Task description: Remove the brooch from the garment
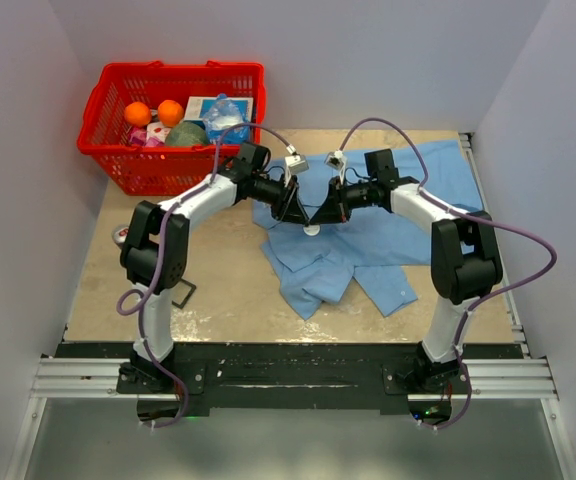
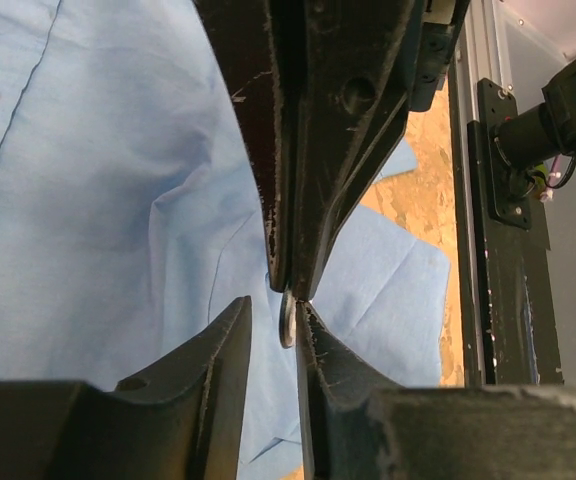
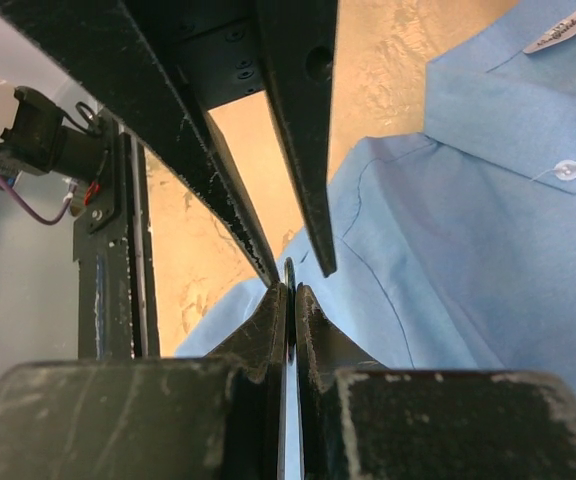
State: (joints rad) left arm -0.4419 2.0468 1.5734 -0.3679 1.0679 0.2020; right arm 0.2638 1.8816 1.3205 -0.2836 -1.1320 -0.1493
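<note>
From above, we see the left end effector [image 1: 301, 212] and the right end effector [image 1: 321, 213] meet tip to tip at the centre of the frame. They are over the blue shirt [image 1: 368, 250], which is spread on the surface [image 1: 218, 270]. The brooch shows here as a small white disc just below the tips.

In the left wrist view, the brooch [image 2: 287, 320] sits at centre, just under the right end effector's closed tips. It lies between the left end effector's fingers [image 2: 218, 370], which stand narrow with a gap on the left side. It shows edge-on, its sliver running up and down the frame, flat faces to left and right.

In the right wrist view, the right end effector is clamped on that thin edge at lower centre, and the shirt fills the right of the frame.

We judge the step to be a second grip. The left end effector should close squarely on the flat faces, centred and catching no cloth, before any pull away.
</note>
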